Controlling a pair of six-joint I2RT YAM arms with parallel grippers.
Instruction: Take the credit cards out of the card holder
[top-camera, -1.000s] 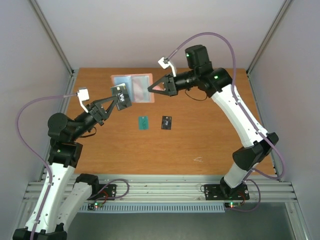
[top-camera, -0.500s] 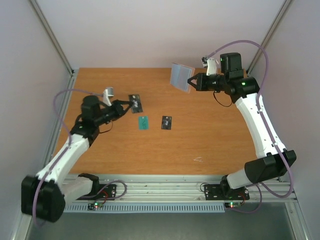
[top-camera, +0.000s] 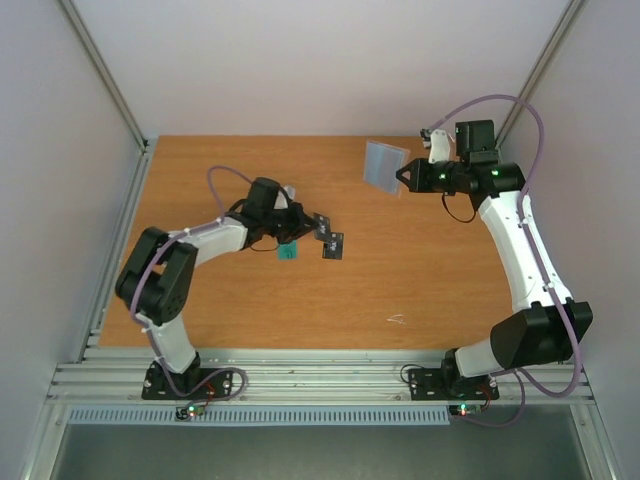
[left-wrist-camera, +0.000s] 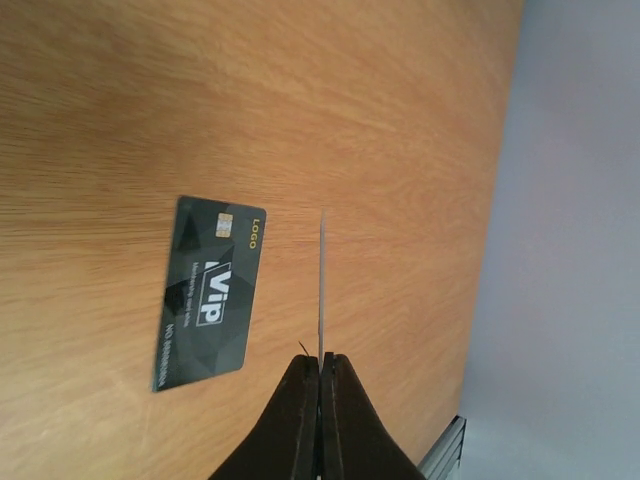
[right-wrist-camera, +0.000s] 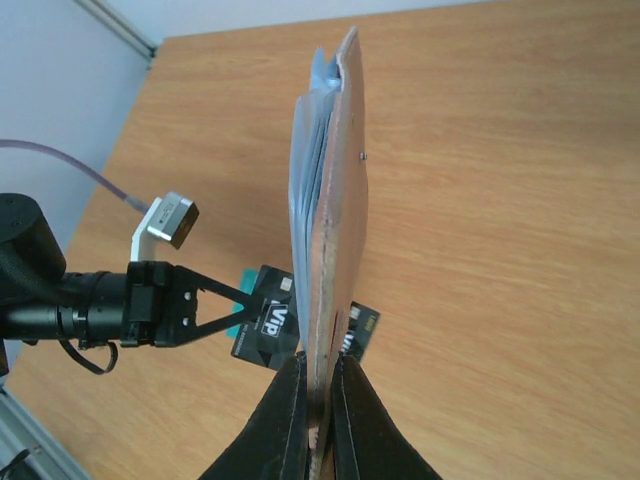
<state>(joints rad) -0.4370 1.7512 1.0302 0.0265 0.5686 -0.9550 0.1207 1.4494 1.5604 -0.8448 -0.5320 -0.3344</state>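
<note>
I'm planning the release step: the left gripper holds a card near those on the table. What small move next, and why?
Probably lower the left gripper slightly and open it. It is shut on a black card, seen edge-on beside the other black card lying on the table, with the teal card close by, so this looks like the drop spot.

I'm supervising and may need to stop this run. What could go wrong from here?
The left jaws pinch the black card by one edge; it could slip or drop onto the other black card lying on the table.
The right jaws hold the card holder aloft by one edge; it might slip.
</note>
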